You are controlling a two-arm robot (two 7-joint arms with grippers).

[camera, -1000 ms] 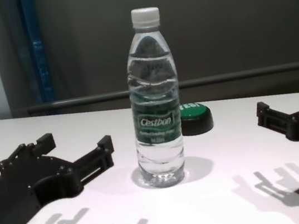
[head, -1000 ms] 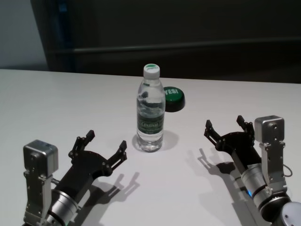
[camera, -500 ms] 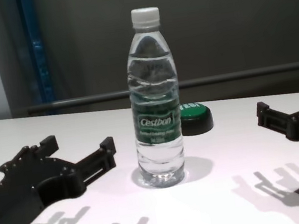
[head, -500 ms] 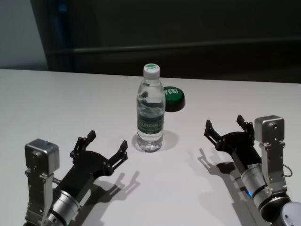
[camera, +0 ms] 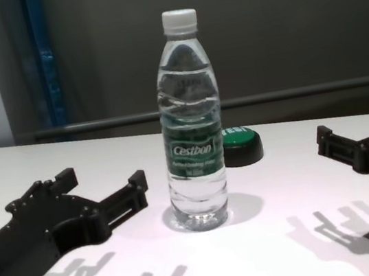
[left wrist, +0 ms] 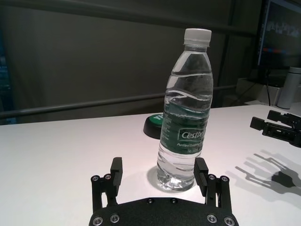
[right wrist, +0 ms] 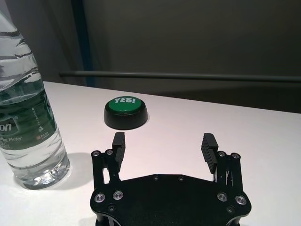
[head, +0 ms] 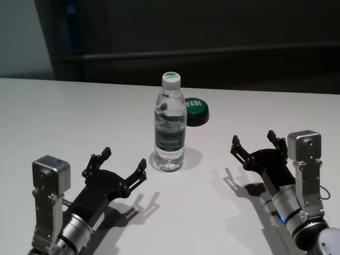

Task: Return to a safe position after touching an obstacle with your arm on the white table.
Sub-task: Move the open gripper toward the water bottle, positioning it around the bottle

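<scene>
Left gripper (head: 123, 162) wide open, holding nothing, hovering just beside the upright bottle (head: 170, 130) mid-table (head: 79, 111), right gripper (head: 255, 144) open too, empty, well apart, green-topped puck (head: 195, 111) behind the bottle

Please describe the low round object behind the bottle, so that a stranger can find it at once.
On the white table, find the upright water bottle near the middle. Just behind it, toward the robot's right, sits a black puck. Its green top reading "YES!" and its low, flat shape set it apart.

Upright bottle (left wrist: 186, 110) near open gripper (left wrist: 159, 173)
</scene>
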